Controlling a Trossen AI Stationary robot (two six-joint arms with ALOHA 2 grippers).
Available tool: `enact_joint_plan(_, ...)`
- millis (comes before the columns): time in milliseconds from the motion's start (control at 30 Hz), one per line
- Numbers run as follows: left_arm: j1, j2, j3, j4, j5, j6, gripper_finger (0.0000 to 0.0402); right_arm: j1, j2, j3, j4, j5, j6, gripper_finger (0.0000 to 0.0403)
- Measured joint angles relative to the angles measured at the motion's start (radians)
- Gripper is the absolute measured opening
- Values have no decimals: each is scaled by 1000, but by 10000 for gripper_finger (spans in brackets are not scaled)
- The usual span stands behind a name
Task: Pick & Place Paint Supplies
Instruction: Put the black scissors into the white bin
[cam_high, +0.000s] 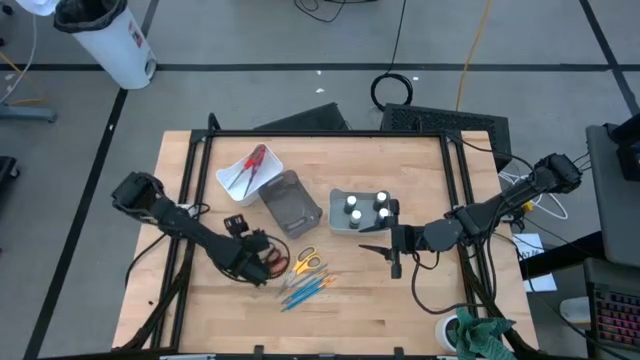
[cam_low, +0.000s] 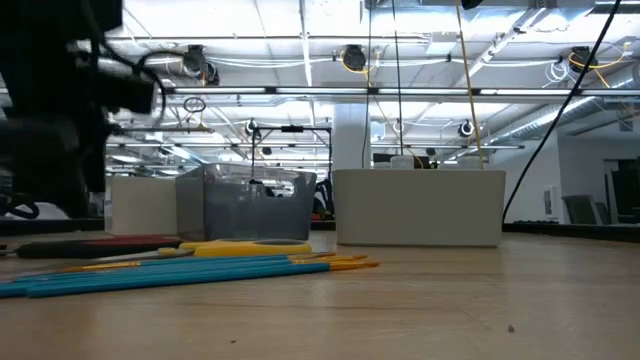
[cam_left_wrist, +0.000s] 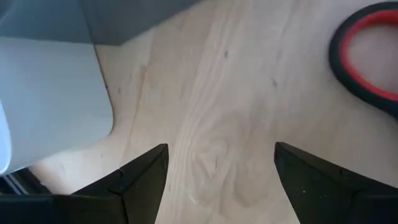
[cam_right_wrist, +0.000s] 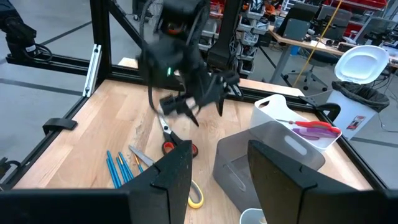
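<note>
Left gripper (cam_high: 262, 262) low over table (cam_high: 400, 300), fingers (cam_left_wrist: 140, 180) spread wide and empty, red scissors (cam_high: 272, 262) just beside them, yellow scissors (cam_high: 307, 261) and blue brushes (cam_high: 305, 288) nearby, right gripper (cam_high: 385, 252) partly open, empty, beside bottle tray (cam_high: 340, 215).

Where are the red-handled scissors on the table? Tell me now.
In the high view, the red-handled scissors lie on the table's left half, just under the left end effector, with the yellow-handled scissors right beside them.
</note>
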Motion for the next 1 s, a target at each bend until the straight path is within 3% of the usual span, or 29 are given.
enact_joint_plan(167,5,-153,3,30,22,-33,296,0,0,0,0,0,0,146)
enact_joint_plan(333,2,-228,6,293,83,20,296,0,0,0,0,0,0,146)
enact_joint_plan(567,-6,-121,8,614,215,248,296,0,0,0,-1,0,0,146)
enact_joint_plan(733,-5,-15,8,638,312,269,296,0,0,0,-9,0,0,146)
enact_joint_plan(1000,6,78,9,638,326,289,296,0,0,0,-8,0,0,146)
